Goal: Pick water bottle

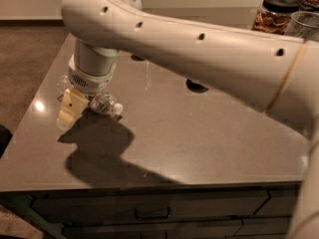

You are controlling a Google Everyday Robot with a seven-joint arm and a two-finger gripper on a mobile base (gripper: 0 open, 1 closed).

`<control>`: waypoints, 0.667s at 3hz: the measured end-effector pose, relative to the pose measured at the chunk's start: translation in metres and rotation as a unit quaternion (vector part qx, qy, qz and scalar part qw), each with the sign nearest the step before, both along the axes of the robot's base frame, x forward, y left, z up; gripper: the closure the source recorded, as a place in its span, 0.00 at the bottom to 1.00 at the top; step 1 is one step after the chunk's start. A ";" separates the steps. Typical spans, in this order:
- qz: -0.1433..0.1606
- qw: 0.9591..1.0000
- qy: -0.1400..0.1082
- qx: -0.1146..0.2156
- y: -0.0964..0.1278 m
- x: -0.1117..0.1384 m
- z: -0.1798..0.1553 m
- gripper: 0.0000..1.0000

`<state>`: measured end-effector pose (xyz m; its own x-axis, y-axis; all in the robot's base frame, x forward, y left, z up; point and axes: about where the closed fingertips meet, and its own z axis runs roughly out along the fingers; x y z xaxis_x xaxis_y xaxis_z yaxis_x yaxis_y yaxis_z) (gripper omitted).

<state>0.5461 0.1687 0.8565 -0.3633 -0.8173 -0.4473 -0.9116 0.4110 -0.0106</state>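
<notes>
Near the tabletop's (199, 133) left edge, the gripper (70, 111) is seen over the water bottle (103, 103), laid flat; state of jaws cannot be told.

kitchen | stone counter (209, 138), drawers (149, 214), lidded jar (279, 13) | gripper (75, 111) at counter's left

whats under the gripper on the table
The water bottle lies on its side on the grey table under the gripper, with its white cap end sticking out beside it. The gripper and wrist cover part of it, but some of the label can be seen.
</notes>
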 end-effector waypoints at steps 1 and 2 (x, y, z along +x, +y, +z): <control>0.005 1.000 0.011 -0.010 0.008 0.012 -0.008 0.21; 0.005 1.000 0.026 -0.004 0.005 0.020 -0.008 0.44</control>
<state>0.5662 0.1735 0.8488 -0.3781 -0.8246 -0.4209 -0.9149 0.4023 0.0336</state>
